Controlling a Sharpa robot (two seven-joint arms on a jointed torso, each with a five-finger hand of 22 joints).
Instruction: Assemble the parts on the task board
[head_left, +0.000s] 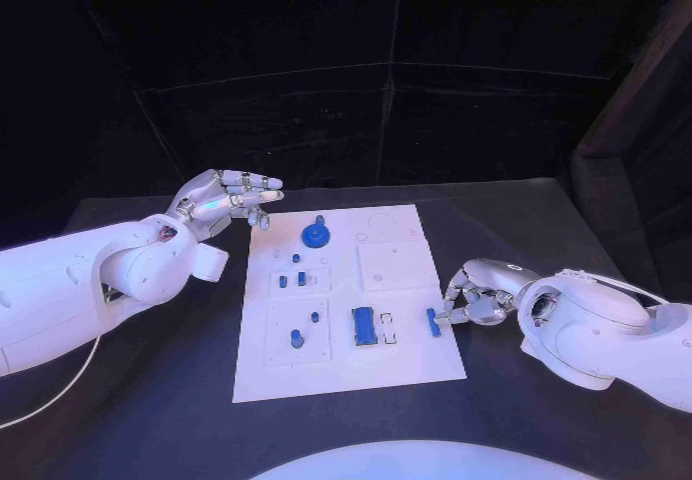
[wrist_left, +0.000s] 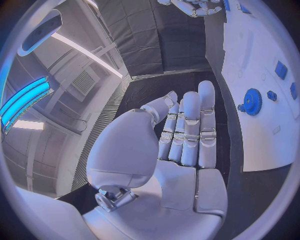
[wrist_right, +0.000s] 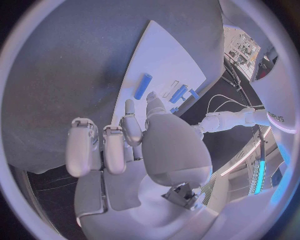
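- White task board (head_left: 411, 345) lies at the middle of the black surface (head_left: 159, 400) in the head view. A blue gear (head_left: 317, 236) sits near its far edge, small blue pegs (head_left: 297, 278) stand in the left plates, and a blue block (head_left: 364, 326) sits in the near middle.
- Same view: the right robot hand (head_left: 469, 300) rests at the board's right edge, its fingertips beside a short blue bar (head_left: 430, 322). Whether it pinches the bar or only touches it cannot be told here.
- Same view: the left robot hand (head_left: 228, 200) hovers off the board's far left corner, fingers loosely curled and holding nothing.
- Left wrist view: the left robot hand (wrist_left: 178, 145) shows its fingers straight and side by side, palm bare, nothing in its grasp. The gear (wrist_left: 252, 102) and other blue parts (wrist_left: 281, 70) lie on the board (wrist_left: 262, 145) beyond it.
- Right wrist view: the right robot hand (wrist_right: 134, 145) reaches toward the board (wrist_right: 162, 60). The blue bar (wrist_right: 143, 86) lies flat just ahead of the fingertips, apart from them, so this robot hand is judged empty with its fingers parted.
- Progress, as a judgement: several parts appear seated, so the assembly is partly done. The blue bar at the right edge appears loose and still to be placed.
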